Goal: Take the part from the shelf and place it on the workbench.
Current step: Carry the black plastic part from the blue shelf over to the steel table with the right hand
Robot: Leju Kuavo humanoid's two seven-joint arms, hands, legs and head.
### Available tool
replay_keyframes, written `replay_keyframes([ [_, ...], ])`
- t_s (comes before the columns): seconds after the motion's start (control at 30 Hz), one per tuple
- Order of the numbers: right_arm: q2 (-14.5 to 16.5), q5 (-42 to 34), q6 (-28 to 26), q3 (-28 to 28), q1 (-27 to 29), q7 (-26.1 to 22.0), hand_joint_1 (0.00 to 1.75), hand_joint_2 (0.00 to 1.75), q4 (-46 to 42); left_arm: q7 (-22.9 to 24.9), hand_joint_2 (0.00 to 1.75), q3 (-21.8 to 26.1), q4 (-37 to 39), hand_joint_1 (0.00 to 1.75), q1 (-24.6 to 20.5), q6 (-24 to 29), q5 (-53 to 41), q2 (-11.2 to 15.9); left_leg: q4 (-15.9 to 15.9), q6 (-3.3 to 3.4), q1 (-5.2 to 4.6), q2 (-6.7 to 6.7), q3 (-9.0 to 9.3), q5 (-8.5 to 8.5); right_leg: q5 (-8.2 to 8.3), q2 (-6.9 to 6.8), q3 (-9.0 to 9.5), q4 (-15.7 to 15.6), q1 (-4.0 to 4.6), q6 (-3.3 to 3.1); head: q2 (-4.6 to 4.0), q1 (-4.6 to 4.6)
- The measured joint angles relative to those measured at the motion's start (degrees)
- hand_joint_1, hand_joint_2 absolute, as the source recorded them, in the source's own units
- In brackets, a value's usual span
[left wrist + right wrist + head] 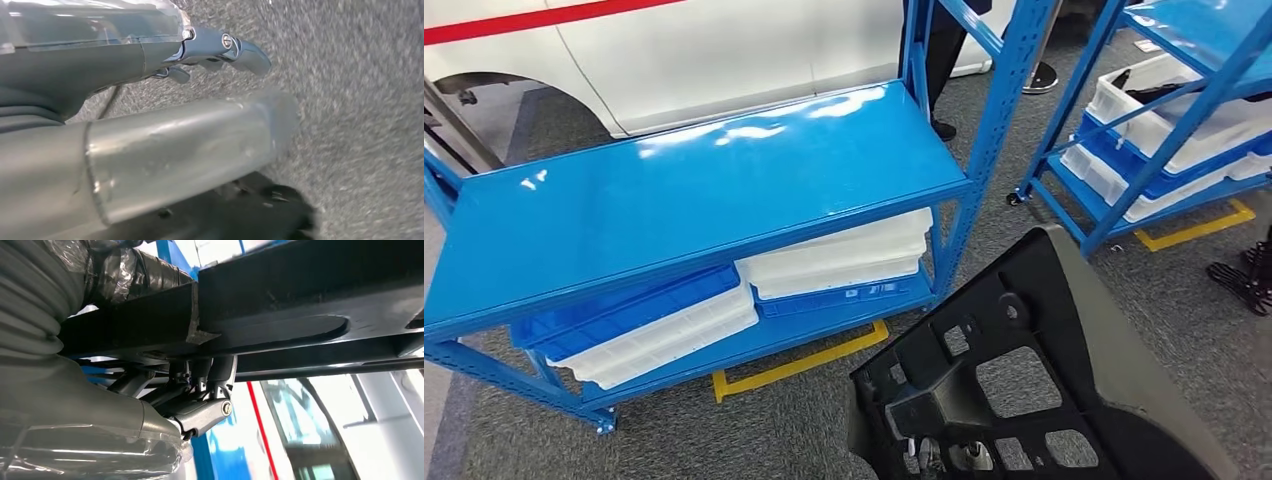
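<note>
Black part (1024, 380), off the blue shelf (694, 190) and carried low before the robot, gripped by the right hand (200, 405); left hand (220, 47) hangs, fingers open on nothing. Pickup judged done; counter placement remains
</note>
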Motion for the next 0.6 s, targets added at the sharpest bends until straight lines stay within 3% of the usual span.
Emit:
replay_keyframes([
  [0.03,0.1,0.0,0.0,-0.2,0.1,0.0,1.75,1.75,0.0,0.0,0.00,0.1,0.0,0.00,0.1,0.0,0.0,0.0,0.4,0.16,-0.01,-0.10,-0.28,0.66,0.03,0.83,-0.04,0.1,0.15,-0.04,0.00,0.00],
  [0.07,0.2,0.0,0.0,-0.3,0.2,0.0,1.75,1.75,0.0,0.0,0.00,0.1,0.0,0.00,0.1,0.0,0.0,0.0,-1.7,0.41,-0.03,-0.31,0.59,2.47,0.04,1.67,0.00,0.2,0.26,-0.05,0.00,0.00],
  [0.13,0.3,0.0,0.0,-0.5,0.3,0.0,1.75,1.75,0.1,0.0,0.00,0.2,0.0,0.00,0.1,0.0,0.0,0.0,-9.7,1.11,-0.08,-2.39,4.04,6.73,0.05,3.21,0.03,0.4,0.42,0.09,0.00,0.01],
  [0.17,0.4,0.0,0.0,-0.6,0.4,0.0,1.75,1.75,0.1,0.0,0.00,0.2,0.0,0.00,0.1,0.0,0.0,0.0,-13.0,1.35,-0.09,-3.58,5.42,7.90,0.10,3.91,-0.11,0.6,0.45,0.30,0.00,0.01],
  [0.23,0.5,0.3,-0.4,-0.8,0.5,0.0,1.75,1.75,0.1,0.0,0.00,0.3,0.0,0.00,0.1,0.1,-0.1,0.0,-15.6,1.59,-0.26,-4.76,6.34,8.13,0.37,5.14,-0.63,0.7,0.30,1.08,0.00,0.01],
  [0.3,0.7,1.3,-1.5,-1.3,1.1,0.1,1.75,1.75,-0.1,0.1,0.00,0.3,0.0,0.00,0.1,0.0,-0.9,0.0,-16.0,1.96,-0.27,-3.62,6.51,8.48,0.68,5.98,-1.03,0.6,0.05,1.95,0.00,0.01],
  [0.37,0.9,3.9,-3.4,-1.8,2.0,0.4,1.75,1.75,-0.5,0.5,0.00,0.0,0.0,0.00,0.1,-0.4,-3.3,-0.1,-16.7,2.66,-0.12,-2.13,6.73,9.03,-0.70,3.71,-2.08,2.6,0.21,2.40,0.00,0.04],
  [0.43,0.9,8.0,-5.9,-1.9,2.9,1.2,1.75,1.75,-1.3,1.4,0.00,-1.1,0.0,0.00,0.5,-0.8,-7.8,0.2,-17.0,3.15,-0.29,-0.35,6.69,9.22,-4.45,0.14,-5.16,8.9,0.32,2.58,0.00,0.08],
  [0.5,0.9,11.8,-8.0,-1.8,3.6,1.2,1.75,1.75,-2.1,1.9,0.00,-3.0,0.0,0.00,1.0,-0.6,-11.8,0.6,-16.9,3.25,-0.53,1.52,6.52,9.13,-7.16,-1.11,-8.27,15.4,0.20,2.82,0.00,0.09],
  [0.53,0.8,13.0,-8.8,-1.6,3.9,0.8,1.75,1.75,-2.5,1.9,0.00,-3.8,0.0,0.00,1.1,-0.2,-12.5,0.8,-16.8,3.19,-0.57,2.39,6.47,9.07,-6.95,-1.32,-8.48,16.1,0.17,2.90,0.00,0.09],
  [0.57,0.7,13.7,-9.5,-1.5,4.1,0.5,1.75,1.75,-2.8,1.6,0.00,-4.2,0.0,0.00,1.2,0.2,-12.4,0.8,-16.8,3.09,-0.58,3.18,6.49,9.00,-5.74,-1.57,-7.49,14.6,0.15,2.92,0.00,0.09],
  [0.6,0.5,14.2,-10.1,-1.4,4.2,0.2,1.75,1.75,-3.2,1.1,0.00,-4.5,0.0,0.00,1.1,0.6,-11.6,0.9,-16.8,2.93,-0.57,3.87,6.60,8.90,-3.90,-2.16,-5.36,11.1,0.15,2.85,0.00,0.09],
])
